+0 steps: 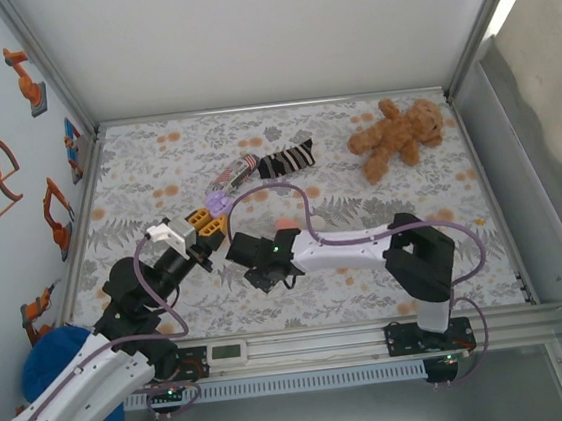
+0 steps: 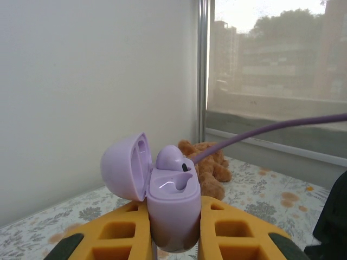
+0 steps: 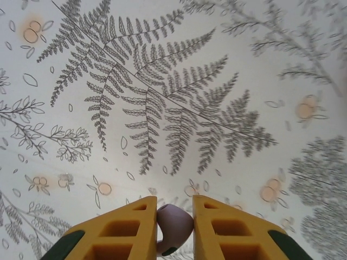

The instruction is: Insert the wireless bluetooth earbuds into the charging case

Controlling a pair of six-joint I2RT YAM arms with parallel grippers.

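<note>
Left gripper point(image 2: 173, 219): clenched on the lower body of the charging case point(image 2: 172, 208), with a yellow finger pressed against each side, holding it upright above the table.
Charging case: pale purple and open. Its lid point(image 2: 126, 167) is hinged out to the left in the wrist view, with the hollow side turned toward the body.
Seated earbud point(image 2: 172, 158): pale purple, sitting in the farther socket of the case, its rounded back standing proud of the top face.
Nearer socket point(image 2: 176, 185): a bare, glossy hollow.
Right gripper point(image 3: 174, 214): pinched shut on the held earbud point(image 3: 173, 227) and pointing down at the tablecloth point(image 3: 179, 108).
Held earbud: pale purple with a dark patch at its lower edge. It is caught between the two yellow fingers and lifted above the cloth. From overhead, the right wrist sits on the near side of the case, close to it but apart.
Tablecloth: white, printed with grey ferns and small orange blossoms.
Striped sock point(image 1: 281, 160): lies flat on the cloth beyond the case, toward the far side.
Teddy bear point(image 1: 394, 138): brown, sprawled near the far right corner. It shows behind the case in the left wrist view.
Purple cable point(image 2: 271, 132): crosses the left wrist view from the right edge toward the case.
Blue bin point(image 1: 53, 380): beside the left arm, off the near left corner of the table.
</note>
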